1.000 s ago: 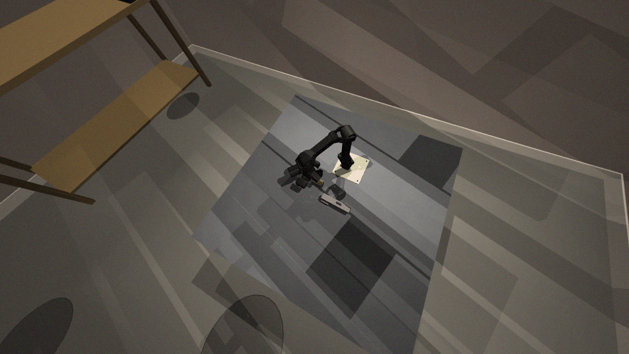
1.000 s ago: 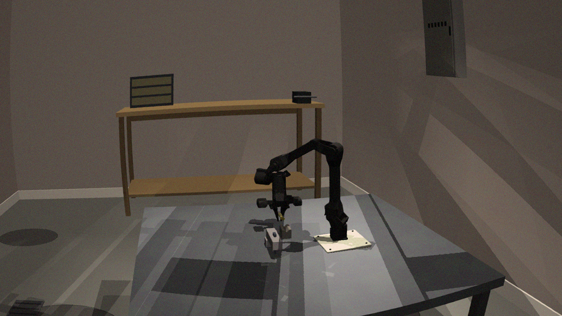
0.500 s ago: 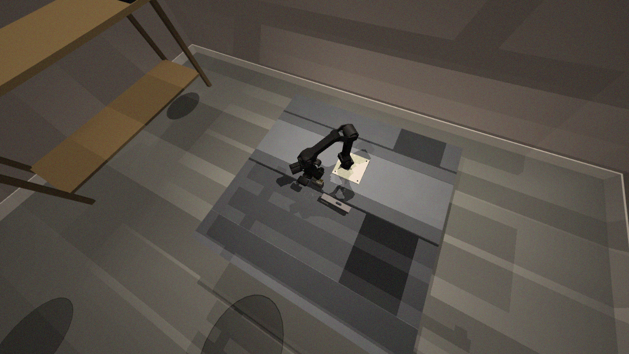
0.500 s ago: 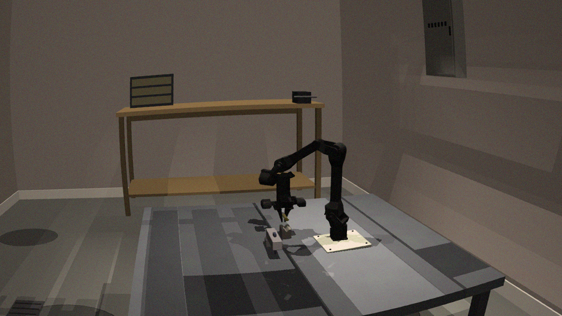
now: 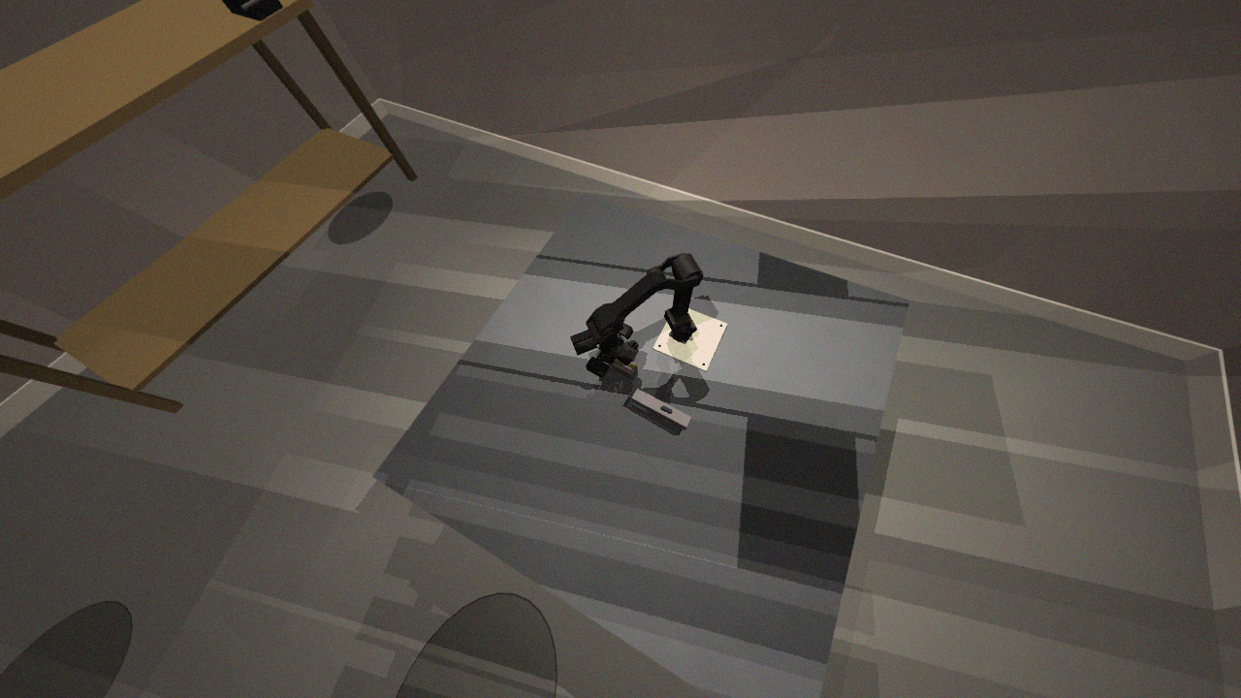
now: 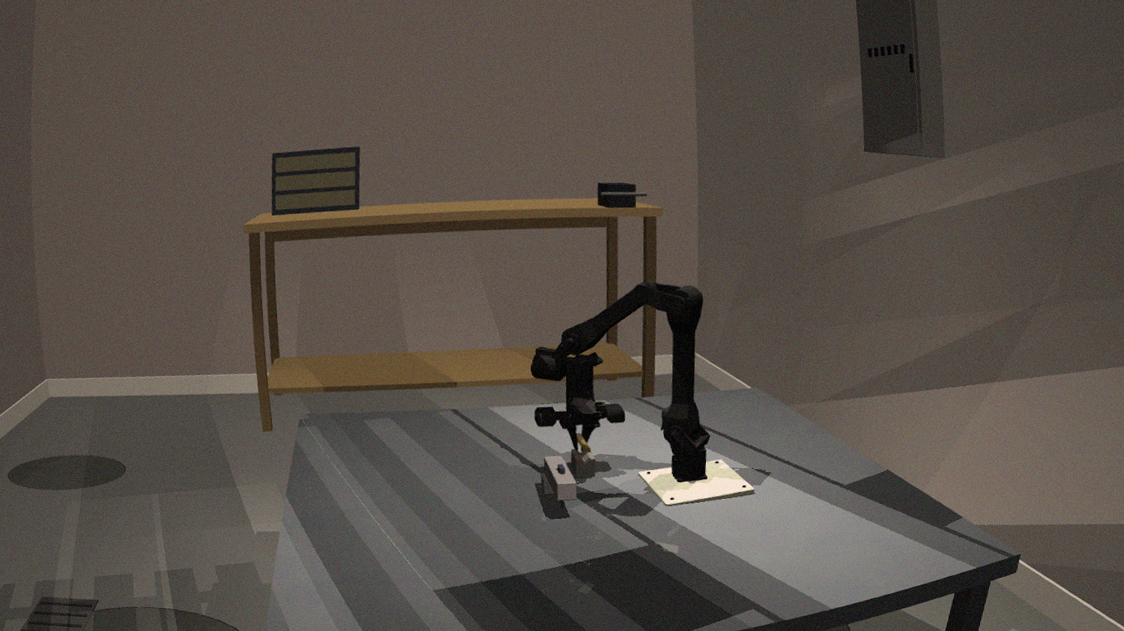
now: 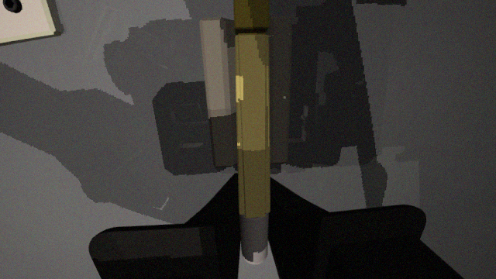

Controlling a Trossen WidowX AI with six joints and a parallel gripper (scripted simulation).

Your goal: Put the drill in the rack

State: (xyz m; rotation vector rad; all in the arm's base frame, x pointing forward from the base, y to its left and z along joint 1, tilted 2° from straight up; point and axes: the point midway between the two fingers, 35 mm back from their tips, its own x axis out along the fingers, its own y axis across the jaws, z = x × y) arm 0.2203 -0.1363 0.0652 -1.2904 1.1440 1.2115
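My gripper (image 6: 581, 441) (image 7: 248, 178) points down, shut on the yellow drill (image 5: 631, 366) (image 6: 583, 447) (image 7: 253, 97). The drill's grey round end shows at the bottom of the wrist view. Below it is the grey-brown grooved rack (image 6: 584, 464) (image 7: 218, 70); in the wrist view the drill lies lengthwise over its groove, between the two side walls. It is close above the rack; I cannot tell whether they touch. The light grey housing (image 5: 646, 401) (image 6: 565, 490) stands beside the rack, with the small dark key (image 5: 666, 408) (image 6: 560, 469) on top.
The arm stands on a cream base plate (image 5: 701, 351) (image 6: 719, 489) (image 7: 25, 23) near the rack. The dark table (image 5: 807, 368) (image 6: 852, 552) is crossed by striped light and shadow. A wooden shelf (image 5: 199, 260) (image 6: 467, 210) stands beyond the table.
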